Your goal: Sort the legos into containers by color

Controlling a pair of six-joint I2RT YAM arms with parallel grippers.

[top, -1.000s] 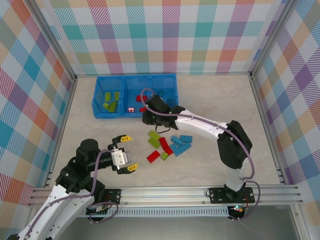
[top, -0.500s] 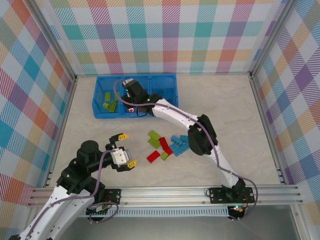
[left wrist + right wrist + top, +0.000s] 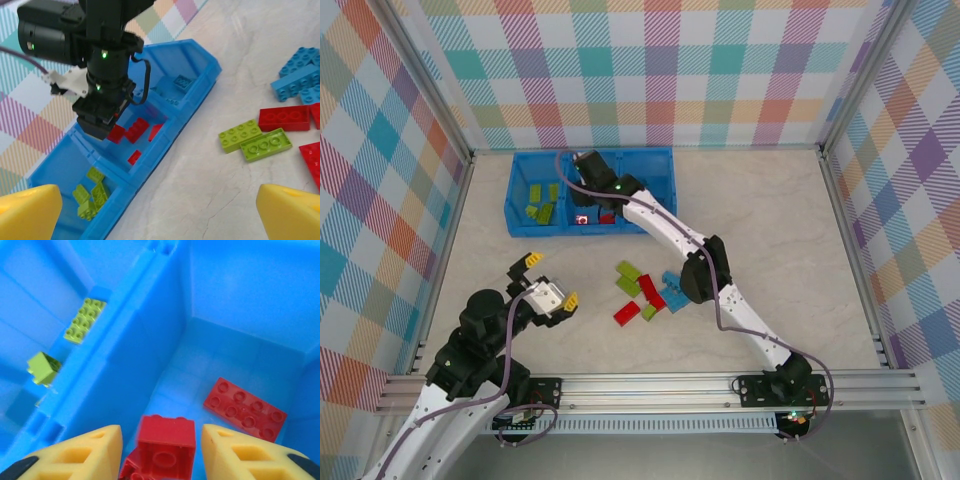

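Right between the right gripper's spread fingers there's a squarish red brick. It touches neither pad, so it's let go, and the middle compartment is straight below. Just beyond lies one flat red brick, and over the divider are two lime bricks. Well behind sits the loose pile: three lime, two or three red, and a blue clump I can't count. The left gripper, also open, looks about equally near it.

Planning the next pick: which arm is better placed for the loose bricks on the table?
Left, likely: the left fingers, open, hover near the pile, though pointing toward the bins; the right fingers are busy over the middle compartment with red bricks.
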